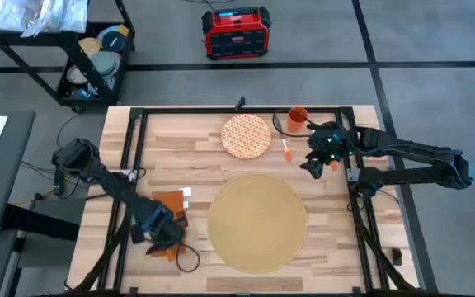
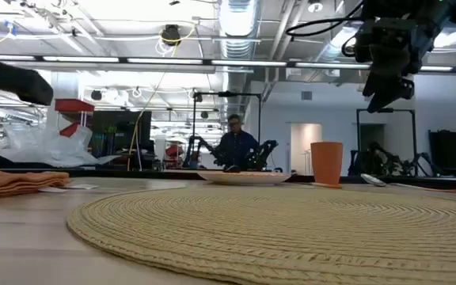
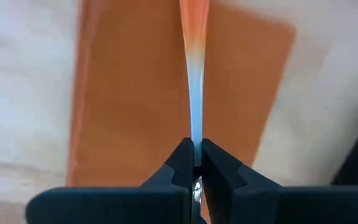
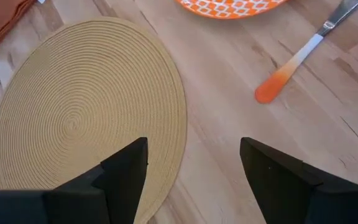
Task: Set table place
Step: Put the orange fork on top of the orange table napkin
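Worktop (image 1: 180, 136): light planks, black-framed.
Placemat (image 1: 257, 221): centred toward the near edge, bare, apart from both sets of fingers.
Napkin (image 1: 168, 204): near the left edge.
Left gripper (image 3: 196, 163): above the napkin, fingers clamped on a slim orange-handled utensil (image 3: 195, 74); thin hold, could swivel or slip.
Right gripper (image 4: 192, 163): fingers spread, empty, hovering beside the mat's right rim.

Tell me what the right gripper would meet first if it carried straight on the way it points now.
Probably bare table: the open right gripper points down at the planks between the placemat edge and the orange-handled utensil. Depth is unclear, so the placemat's rim is possible.
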Controlling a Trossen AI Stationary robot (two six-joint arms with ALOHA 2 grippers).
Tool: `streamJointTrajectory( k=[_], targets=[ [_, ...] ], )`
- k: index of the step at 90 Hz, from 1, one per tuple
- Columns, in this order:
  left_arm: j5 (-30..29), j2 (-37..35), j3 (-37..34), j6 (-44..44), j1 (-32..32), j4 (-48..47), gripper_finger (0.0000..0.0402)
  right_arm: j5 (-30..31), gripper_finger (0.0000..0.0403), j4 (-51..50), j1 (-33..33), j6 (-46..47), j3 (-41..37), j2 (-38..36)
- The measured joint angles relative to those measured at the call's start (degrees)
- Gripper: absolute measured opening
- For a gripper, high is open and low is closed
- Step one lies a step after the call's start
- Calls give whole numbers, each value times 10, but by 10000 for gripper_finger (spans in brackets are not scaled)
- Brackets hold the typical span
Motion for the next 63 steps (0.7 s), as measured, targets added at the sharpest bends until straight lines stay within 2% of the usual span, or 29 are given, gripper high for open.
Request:
streamJointTrajectory(
  k=[12,31,63],
  targets=[
    [23,0,0,67,32,-27,0,0,245,-5,0,0,0,0],
    [12,-5,0,125,86,-17,0,0,245,-13,1,0,0,0],
    [15,-38,0,182,96,-14,0,0,245,-11,11,17,0,0]
  ],
)
